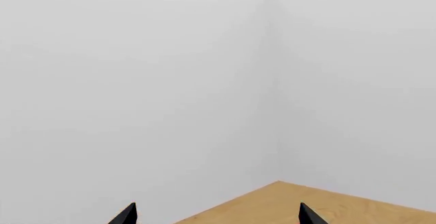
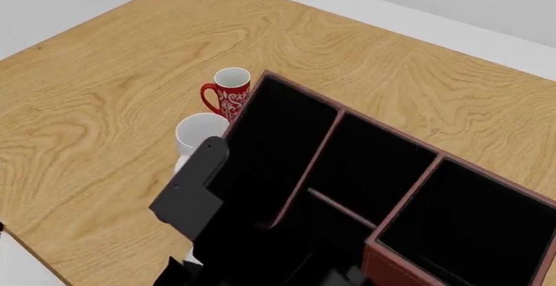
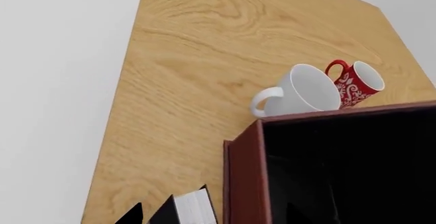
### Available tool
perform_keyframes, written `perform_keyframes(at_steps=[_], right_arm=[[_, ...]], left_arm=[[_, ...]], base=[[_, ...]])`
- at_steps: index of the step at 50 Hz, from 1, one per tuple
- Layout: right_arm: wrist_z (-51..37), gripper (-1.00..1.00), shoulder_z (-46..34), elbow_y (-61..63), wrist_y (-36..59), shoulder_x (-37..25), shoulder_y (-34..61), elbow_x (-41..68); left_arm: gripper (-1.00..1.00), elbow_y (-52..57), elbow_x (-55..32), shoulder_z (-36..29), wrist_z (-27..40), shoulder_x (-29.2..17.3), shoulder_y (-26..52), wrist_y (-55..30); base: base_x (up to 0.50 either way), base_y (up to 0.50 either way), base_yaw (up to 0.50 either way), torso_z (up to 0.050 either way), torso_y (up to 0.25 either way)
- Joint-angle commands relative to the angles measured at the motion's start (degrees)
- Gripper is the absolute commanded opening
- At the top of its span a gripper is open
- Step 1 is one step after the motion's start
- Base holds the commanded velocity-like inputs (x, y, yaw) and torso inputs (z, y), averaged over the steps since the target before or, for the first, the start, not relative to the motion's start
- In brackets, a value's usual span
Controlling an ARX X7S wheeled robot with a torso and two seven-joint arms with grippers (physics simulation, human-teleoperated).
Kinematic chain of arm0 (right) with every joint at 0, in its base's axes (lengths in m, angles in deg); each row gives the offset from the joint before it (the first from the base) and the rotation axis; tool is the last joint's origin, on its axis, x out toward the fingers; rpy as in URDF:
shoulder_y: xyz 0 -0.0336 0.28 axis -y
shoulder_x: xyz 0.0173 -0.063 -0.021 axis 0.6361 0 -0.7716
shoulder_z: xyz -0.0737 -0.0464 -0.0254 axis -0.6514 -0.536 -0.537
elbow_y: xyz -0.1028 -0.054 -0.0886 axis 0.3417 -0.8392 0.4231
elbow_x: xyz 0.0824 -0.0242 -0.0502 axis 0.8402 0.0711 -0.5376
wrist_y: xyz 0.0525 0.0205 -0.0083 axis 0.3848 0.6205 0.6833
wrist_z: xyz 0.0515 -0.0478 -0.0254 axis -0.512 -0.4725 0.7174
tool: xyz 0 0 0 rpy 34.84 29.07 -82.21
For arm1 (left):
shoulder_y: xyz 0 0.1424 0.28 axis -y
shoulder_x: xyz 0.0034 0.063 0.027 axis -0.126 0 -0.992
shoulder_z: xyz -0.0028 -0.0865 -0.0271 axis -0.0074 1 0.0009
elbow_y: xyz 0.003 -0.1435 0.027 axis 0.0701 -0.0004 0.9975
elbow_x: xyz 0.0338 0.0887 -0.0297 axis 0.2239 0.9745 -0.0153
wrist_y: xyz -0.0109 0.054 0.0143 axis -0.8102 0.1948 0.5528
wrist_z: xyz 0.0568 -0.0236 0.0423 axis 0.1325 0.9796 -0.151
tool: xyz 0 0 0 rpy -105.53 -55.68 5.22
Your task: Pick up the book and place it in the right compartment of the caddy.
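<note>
Right fingers (image 3: 211,215) open, the book (image 3: 194,207) standing just outside the caddy (image 3: 245,178) wall, on the desk (image 3: 184,81). Left fingers (image 1: 216,215) spread apart, holding nothing. White mug (image 3: 303,94) and red mug (image 3: 358,83) stand beside the caddy.

A wooden table (image 2: 113,90) with a light oak grain fills most of the head view, its far edge running diagonally across the top. Beyond that edge lies a pale grey floor (image 2: 434,19), plain and unmarked. In the left wrist view two bare white walls (image 1: 136,81) meet in a faint vertical corner. The light is soft and even, with no hard shadows.
</note>
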Motion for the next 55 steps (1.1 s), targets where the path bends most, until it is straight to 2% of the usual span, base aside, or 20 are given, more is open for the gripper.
perform_keyframes(at_steps=[1, 55], right_arm=[[0.65, 1.0, -1.95, -4.88, -2.72, 1.3, -0.43, -0.66], [5.07, 1.0, -7.47, -29.78, -14.38, 7.98, 2.27, -2.44]], left_arm=[[1.0, 0.24, -0.84, 0.96, 0.3, -0.21, -0.18, -0.11], [1.0, 0.43, -2.0, 2.04, 0.94, -0.89, -0.56, 0.35]], base=[[0.0, 0.0, 0.0, 0.0, 0.0], [0.0, 0.0, 0.0, 0.0, 0.0]])
